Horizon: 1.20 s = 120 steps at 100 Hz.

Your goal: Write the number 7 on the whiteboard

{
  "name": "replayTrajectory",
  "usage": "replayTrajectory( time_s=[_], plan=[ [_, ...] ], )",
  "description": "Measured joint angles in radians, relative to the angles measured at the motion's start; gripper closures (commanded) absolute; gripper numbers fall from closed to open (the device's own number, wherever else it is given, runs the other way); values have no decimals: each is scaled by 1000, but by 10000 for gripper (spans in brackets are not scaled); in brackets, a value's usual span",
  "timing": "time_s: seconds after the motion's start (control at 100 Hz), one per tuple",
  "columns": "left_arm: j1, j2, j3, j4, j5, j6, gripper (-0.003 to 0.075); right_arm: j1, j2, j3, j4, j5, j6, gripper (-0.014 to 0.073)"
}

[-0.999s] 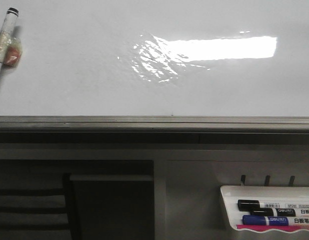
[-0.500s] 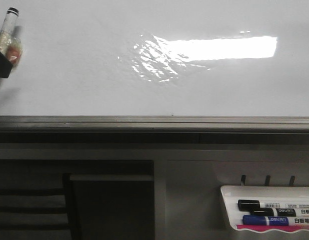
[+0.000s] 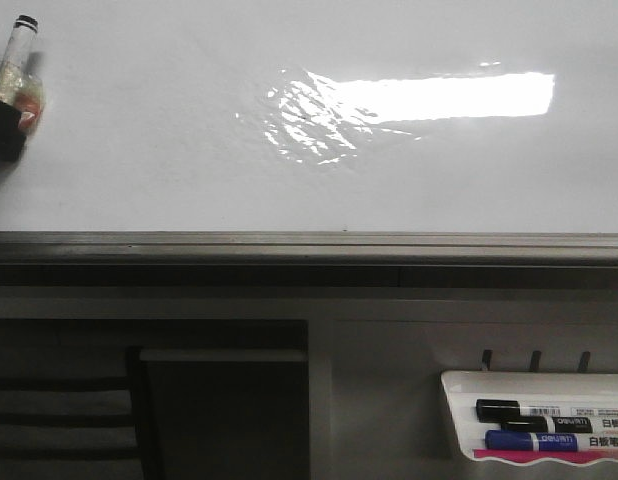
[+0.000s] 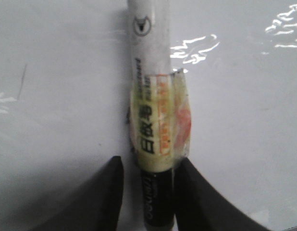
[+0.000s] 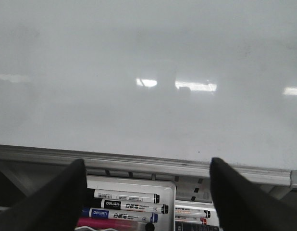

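Bright rectangular glare washing out whiteboard (image 3: 139, 130) centre in front view; area under edge rail (image 3: 309, 246) sitting dim. Left wrist view blurring close marker (image 4: 155, 110). Right wrist view showing soft ceiling-light reflections, hazy focus.

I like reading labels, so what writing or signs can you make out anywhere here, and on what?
"白板笔": on the taped white marker in the left claw.
"白板笔": on the black-capped marker in the white plastic tray.
"deli": on the blue-capped marker, only just legible.
Other small print is blurred.
The glossy white whiteboard shows no readable writing.
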State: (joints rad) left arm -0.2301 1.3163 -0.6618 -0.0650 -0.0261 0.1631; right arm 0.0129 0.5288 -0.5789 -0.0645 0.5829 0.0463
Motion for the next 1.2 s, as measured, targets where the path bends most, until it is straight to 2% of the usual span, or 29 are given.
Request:
replayTrajectory(
  time_s=[0.29, 0.46, 0.55, 0.69, 0.8, 0.95, 1.089, 1.199],
  plan=[
    [0, 2, 0, 3, 0, 0, 718, 0, 0, 0, 0, 0, 0, 113],
    [0, 2, -4, 5, 13, 0, 741, 0, 16, -1, 30, -2, 0, 115],
    [-2, -9, -35, 5, 106, 0, 741, 0, 40, -12, 65, 20, 0, 115],
    [-7, -29, -149, 7, 369, 17, 741, 0, 104, -65, 108, 107, -24, 115],
    [-29, -29, -242, 10, 595, 91, 741, 0, 176, -123, 178, 188, -120, 115],
    [-95, -29, -327, -39, 873, 294, 741, 2, 296, -220, 315, 306, -310, 115],
    [-157, -29, -347, -215, 1018, 535, 741, 2, 420, -302, 522, 408, -566, 116],
    [-210, -29, -347, -330, 1053, 662, 741, 24, 507, -354, 662, 474, -747, 116]
  ],
)
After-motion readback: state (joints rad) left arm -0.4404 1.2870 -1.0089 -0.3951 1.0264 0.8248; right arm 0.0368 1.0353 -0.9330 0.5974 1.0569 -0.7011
